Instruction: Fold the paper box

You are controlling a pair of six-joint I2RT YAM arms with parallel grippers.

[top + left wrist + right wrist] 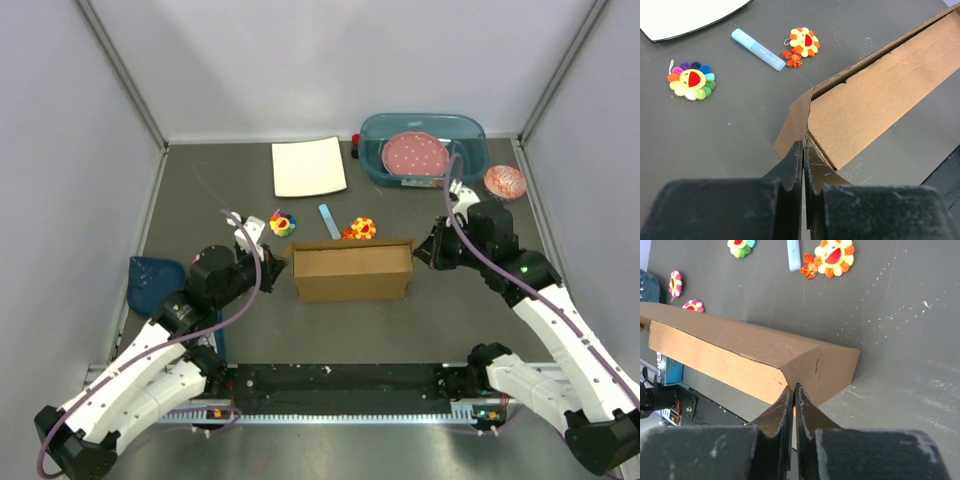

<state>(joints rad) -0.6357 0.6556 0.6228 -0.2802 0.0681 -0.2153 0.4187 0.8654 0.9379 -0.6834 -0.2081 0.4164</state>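
Note:
The paper box [352,272] is a brown cardboard mailer lying lengthwise at the table's middle, its long front wall facing the arms. My left gripper [276,263] is at its left end. In the left wrist view the jaws [804,145] are shut, tips touching the corner where a side flap meets the wall of the box [880,100], with no cardboard between them. My right gripper [426,250] is at the right end. Its jaws [794,387] are shut too, tips against the box's [740,350] vertical corner edge.
Behind the box lie a blue marker [330,221] and two flower toys [283,223] [360,229]. A white sheet [309,167] and a teal tub [470,135] holding a pink plate stand at the back. A dark blue object [155,280] sits at the left edge.

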